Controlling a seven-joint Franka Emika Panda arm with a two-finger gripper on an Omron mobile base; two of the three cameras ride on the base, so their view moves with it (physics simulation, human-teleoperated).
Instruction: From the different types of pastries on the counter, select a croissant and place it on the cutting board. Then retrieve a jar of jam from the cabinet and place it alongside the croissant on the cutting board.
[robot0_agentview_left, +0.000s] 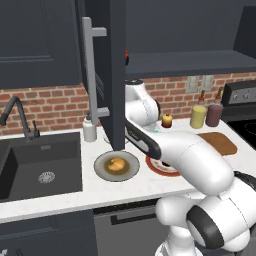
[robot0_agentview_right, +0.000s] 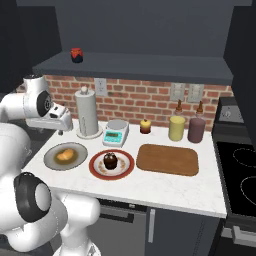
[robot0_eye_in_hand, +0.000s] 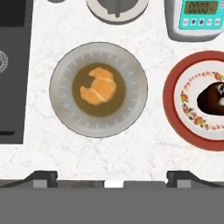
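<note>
The golden-orange croissant (robot0_eye_in_hand: 99, 86) lies in the middle of a grey plate (robot0_eye_in_hand: 65, 65) on the white counter (robot0_agentview_right: 165, 187). My gripper (robot0_eye_in_hand: 113, 179) hangs high above it, open, fingers wide apart and holding nothing. In the right base view the gripper (robot0_agentview_right: 60, 131) is above the croissant (robot0_agentview_right: 65, 155). To the right, the dark muffin (robot0_agentview_right: 110, 161) sits on a red-rimmed plate (robot0_agentview_right: 95, 167). The brown cutting board (robot0_agentview_right: 168, 159) lies bare further right. The red jar of jam (robot0_agentview_right: 76, 54) stands on the shelf of the cabinet, whose door (robot0_agentview_left: 114, 75) is swung open.
A paper towel holder (robot0_agentview_right: 87, 114), a scale (robot0_agentview_right: 116, 132), a small yellow-orange jar (robot0_agentview_right: 145, 126), a yellow bottle (robot0_agentview_right: 176, 127) and a dark bottle (robot0_agentview_right: 196, 128) line the back wall. The sink (robot0_agentview_left: 40, 165) is to the left and the stove (robot0_agentview_right: 240, 175) to the right.
</note>
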